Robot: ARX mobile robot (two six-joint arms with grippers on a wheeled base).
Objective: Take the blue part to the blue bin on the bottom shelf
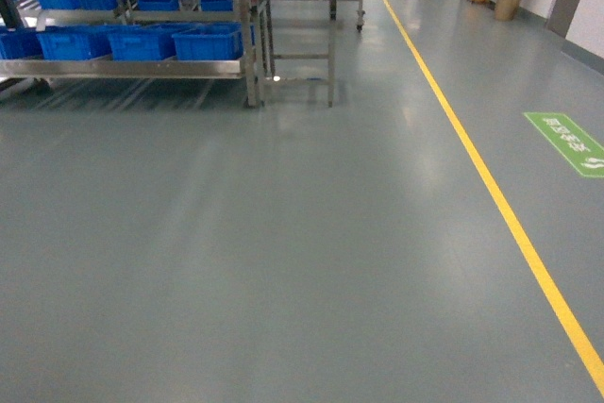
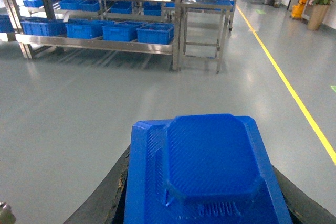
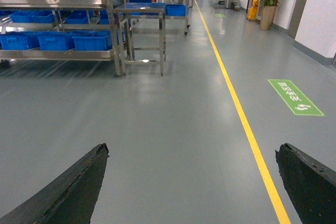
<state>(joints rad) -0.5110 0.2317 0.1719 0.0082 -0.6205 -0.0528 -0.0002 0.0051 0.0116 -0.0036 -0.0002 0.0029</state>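
We saw open grey floor (image 1: 283, 252) between us and the rack. The bottom shelf (image 1: 123, 68) was packed with blue bins (image 1: 142, 42) side by side under the tier above. A small steel table (image 1: 297, 35) stood just beside its right upright.

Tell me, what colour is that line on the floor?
Yellow; the line shows best in the head view.

Ridged matt plastic blue part (image 2: 207, 171), shiny steel bottom shelf (image 1: 123, 69), glossy smooth grey floor (image 1: 302, 252).

Right pincer (image 3: 191, 182) spread wide over grey floor (image 3: 173, 129); nothing held
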